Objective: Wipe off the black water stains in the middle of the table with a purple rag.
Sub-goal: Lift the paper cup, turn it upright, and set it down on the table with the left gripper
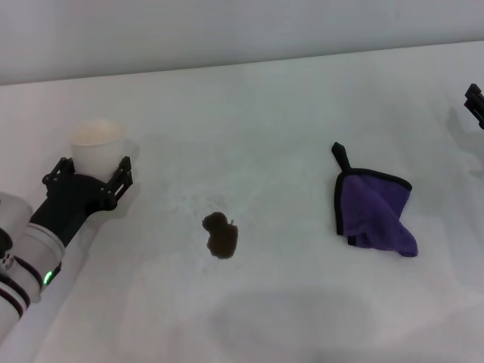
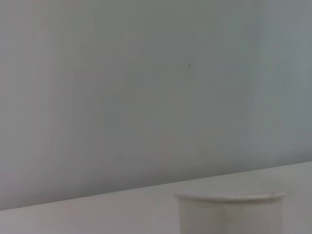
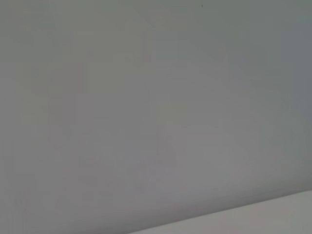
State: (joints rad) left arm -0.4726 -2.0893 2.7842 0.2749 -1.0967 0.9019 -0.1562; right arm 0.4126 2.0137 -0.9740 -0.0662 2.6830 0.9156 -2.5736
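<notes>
Table (image 1: 287,106): white, plain.
Stain (image 1: 221,234): dark blot, mid-table.
Purple rag (image 1: 374,215): right of stain, apart.
Left pincer (image 1: 92,175): spread wide around paper cup (image 1: 97,146).
Right pincer (image 1: 475,102): table's right edge, state unclear.

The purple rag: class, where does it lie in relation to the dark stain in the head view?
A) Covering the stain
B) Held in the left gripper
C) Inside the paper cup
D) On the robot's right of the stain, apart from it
D: the purple rag lies flat on the table, apart from the black water stains and to the robot's right of them.
</notes>
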